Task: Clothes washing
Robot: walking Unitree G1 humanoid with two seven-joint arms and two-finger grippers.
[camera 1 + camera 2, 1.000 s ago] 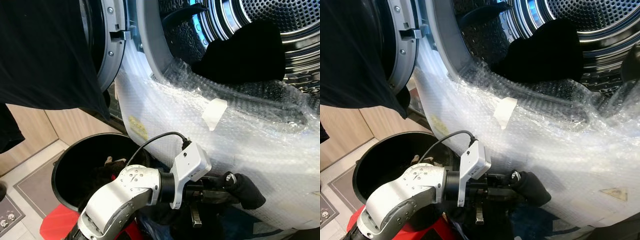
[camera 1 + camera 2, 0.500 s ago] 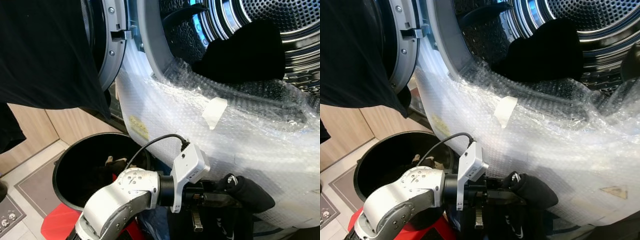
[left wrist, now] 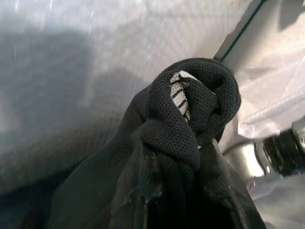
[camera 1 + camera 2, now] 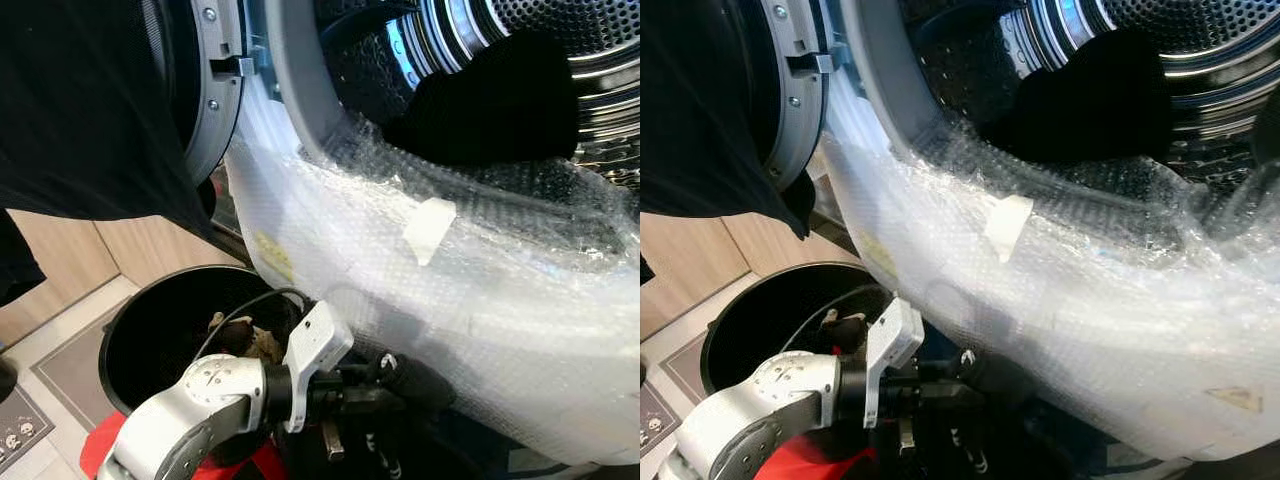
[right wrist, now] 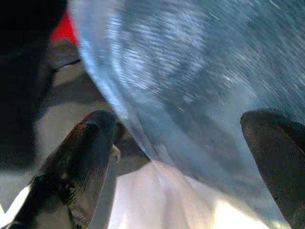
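Black laundry bin (image 4: 140,340): on the floor, behind the left gripper's wrist.
Left gripper (image 4: 385,385): jaws clamped on a bunched black garment (image 3: 190,129), which is pinched between both fingers and bulges past their tips against the bubble-wrapped washer front (image 4: 480,290).
Second black garment (image 4: 500,100): above, inside the drum (image 4: 590,40).
Right gripper (image 5: 181,157): fingers spread apart, nothing between them, close to the wrap.

Left silver arm (image 4: 190,410) reaches low and forward, its left gripper (image 4: 400,385) clamped tight on bunched black cloth. Right gripper (image 5: 181,157) hangs with black fingers (image 5: 83,162) spread apart.
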